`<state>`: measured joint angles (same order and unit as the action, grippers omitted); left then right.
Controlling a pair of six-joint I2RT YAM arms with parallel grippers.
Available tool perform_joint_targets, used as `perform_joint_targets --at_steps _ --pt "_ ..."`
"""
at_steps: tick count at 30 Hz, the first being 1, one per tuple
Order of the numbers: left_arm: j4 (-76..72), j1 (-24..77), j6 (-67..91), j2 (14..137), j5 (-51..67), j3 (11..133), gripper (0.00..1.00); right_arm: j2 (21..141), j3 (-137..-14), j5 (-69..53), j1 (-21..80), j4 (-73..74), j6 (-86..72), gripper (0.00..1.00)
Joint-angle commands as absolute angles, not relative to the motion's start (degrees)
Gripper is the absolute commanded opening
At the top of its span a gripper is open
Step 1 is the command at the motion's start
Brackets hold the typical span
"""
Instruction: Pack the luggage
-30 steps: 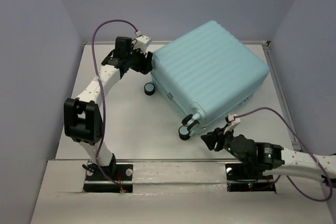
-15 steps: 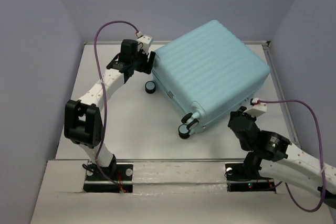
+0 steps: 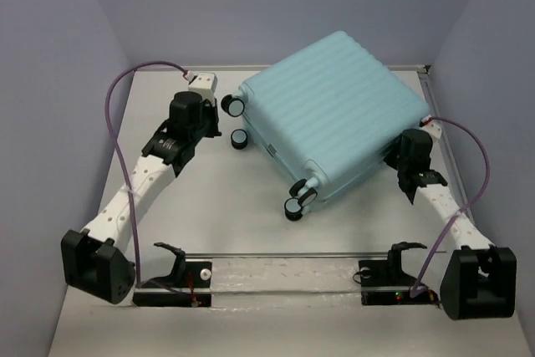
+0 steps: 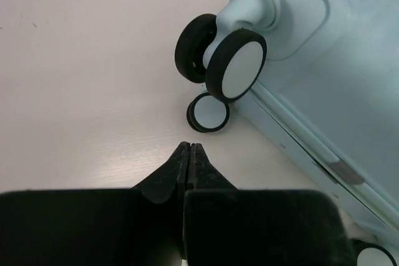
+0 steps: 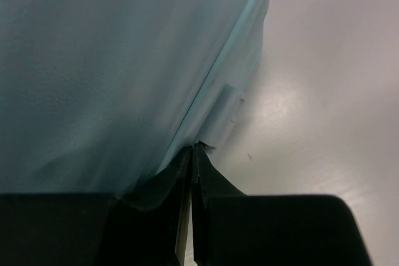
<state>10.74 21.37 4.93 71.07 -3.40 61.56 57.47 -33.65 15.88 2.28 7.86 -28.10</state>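
The luggage (image 3: 334, 110) lies shut on the table, ribbed pale aqua shell up, with its caster wheels (image 3: 236, 122) toward the left. My left gripper (image 3: 213, 127) is shut and holds nothing; it points at the two wheels (image 4: 235, 73) from a short way off, not touching them. In the left wrist view its tips (image 4: 188, 147) meet over bare table. My right gripper (image 3: 401, 153) is at the luggage's right side. Its tips (image 5: 192, 149) are shut and rest against the lower seam of the shell (image 5: 112, 60), next to a small pale tab (image 5: 225, 109).
Grey walls close the table in on the left, back and right. A metal rail (image 3: 440, 135) runs along the right edge. Another pair of wheels (image 3: 294, 205) sticks out at the luggage's near corner. Both arm bases sit on a strip (image 3: 284, 269) at the near edge.
The left gripper drew back from the luggage's far-left corner and shut. The right arm swung from in front of the near wheels round to the luggage's right side, jaws shut.
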Motion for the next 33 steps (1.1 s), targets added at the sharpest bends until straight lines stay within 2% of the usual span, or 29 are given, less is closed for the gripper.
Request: perform_joint_targets --at_steps 1,2,3,8,9,11,12,15,19,22,28,33 --pt "11.3 21.4 8.1 62.5 -4.7 56.4 0.06 68.4 -39.8 -13.5 2.4 -12.4 -24.6 0.12" --pt "11.2 21.4 8.3 60.6 -3.9 55.0 0.06 70.1 -41.1 -20.1 2.4 -15.3 -25.0 0.12" --pt "11.2 21.3 8.6 59.9 -4.0 54.5 0.06 71.7 -42.4 -21.5 2.4 -17.1 -26.0 0.12" --pt "12.3 21.3 8.3 62.0 -6.0 58.4 0.07 76.8 -48.8 -21.7 2.4 -16.8 -25.3 0.12" --pt "12.1 21.0 7.9 62.7 -6.6 59.5 0.32 77.3 -49.8 -19.9 2.4 -16.4 -25.0 0.12" --pt "11.9 20.5 6.3 65.5 -6.2 63.0 0.69 78.5 -51.0 -19.5 2.4 -16.1 -24.5 0.15" --pt "12.6 19.6 5.9 66.8 -5.9 64.6 0.98 79.4 -52.8 -19.9 2.4 -15.9 -24.2 0.16" --pt "16.3 18.6 4.2 72.3 -7.5 69.4 0.99 82.6 -56.1 -21.9 2.4 -14.7 -23.1 0.19" --pt "13.4 15.7 3.2 73.1 -10.4 68.9 0.99 82.3 -55.7 -21.6 2.4 -14.3 -22.7 0.26" --pt "12.2 12.3 1.3 74.6 -6.2 70.0 0.99 81.3 -54.2 -22.5 2.4 -14.3 -23.2 0.30" --pt "12.0 12.0 -6.1 80.9 -3.2 75.2 0.99 79.6 -52.8 -24.3 2.4 -14.0 -23.7 0.38" --pt "11.2 11.9 -9.1 85.3 6.5 77.0 0.99 79.3 -53.3 -24.4 2.4 -13.2 -23.5 0.43"
